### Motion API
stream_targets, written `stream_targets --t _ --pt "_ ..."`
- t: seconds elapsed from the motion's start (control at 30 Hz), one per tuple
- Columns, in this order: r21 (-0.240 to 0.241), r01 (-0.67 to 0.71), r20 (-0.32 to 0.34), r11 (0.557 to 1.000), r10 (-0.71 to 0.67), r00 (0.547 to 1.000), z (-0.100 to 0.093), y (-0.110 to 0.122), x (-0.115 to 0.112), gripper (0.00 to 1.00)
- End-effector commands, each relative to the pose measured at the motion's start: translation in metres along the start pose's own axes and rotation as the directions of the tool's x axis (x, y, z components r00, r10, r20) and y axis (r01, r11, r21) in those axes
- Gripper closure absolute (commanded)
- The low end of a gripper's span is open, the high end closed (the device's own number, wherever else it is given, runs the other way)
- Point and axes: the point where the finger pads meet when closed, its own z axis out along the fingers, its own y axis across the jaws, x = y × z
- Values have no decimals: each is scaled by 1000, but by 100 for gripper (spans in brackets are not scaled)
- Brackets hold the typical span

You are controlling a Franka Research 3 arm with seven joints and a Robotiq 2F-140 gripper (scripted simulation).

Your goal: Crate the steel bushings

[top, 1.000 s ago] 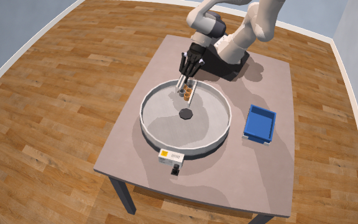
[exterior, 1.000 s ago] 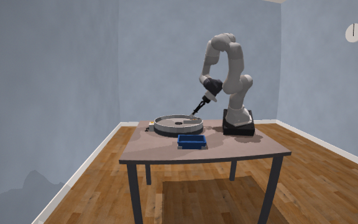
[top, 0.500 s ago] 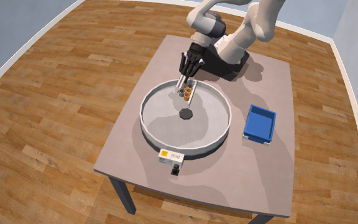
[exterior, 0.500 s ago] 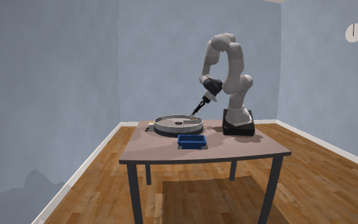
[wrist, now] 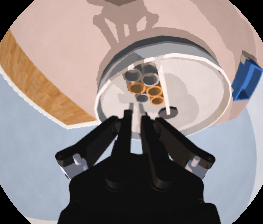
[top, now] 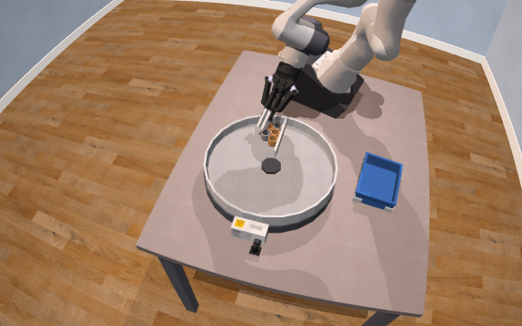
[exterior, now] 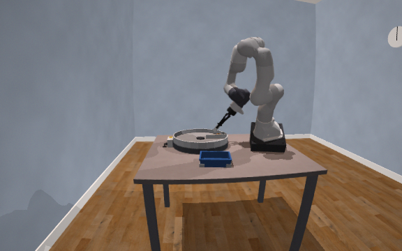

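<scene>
The turning table [top: 243, 192] [exterior: 187, 140] [wrist: 202, 75] is a round grey tray with a raised rim. Several bushings stand close together on it near the robot's side: grey steel ones, such as one [top: 265, 135] [wrist: 133, 76] and another [wrist: 150, 79], and orange ones, such as one [top: 273, 140] [wrist: 154, 91]. A smaller-looking grey one [wrist: 142, 98] shows nearest the fingertips in the wrist view. My gripper [top: 261, 125] [exterior: 216, 130] [wrist: 135, 109] is shut, with nothing seen between its fingers, tilted beside and above the group. The blue crate [top: 379, 179] [exterior: 215, 162] [wrist: 248, 80] is empty.
A thin white bar [top: 281, 137] [wrist: 164, 87] runs beside the bushings toward the dark centre hub [top: 271, 166] [exterior: 200, 138] [wrist: 168, 112]. A white box [top: 249, 230] [exterior: 169, 141] stands at the rim opposite the arm. The crate stands apart from the turning table.
</scene>
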Motion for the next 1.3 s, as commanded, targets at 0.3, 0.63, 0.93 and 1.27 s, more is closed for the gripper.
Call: stream_targets --t 0.3,0.63,0.93,1.27 --pt "-2 6 2 1000 -6 1000 1 0 1 94" --pt "-2 6 2 1000 -6 1000 6 0 5 94" --pt "-2 6 2 1000 -6 1000 6 0 5 94" --pt "-2 6 2 1000 -6 1000 6 0 5 94"
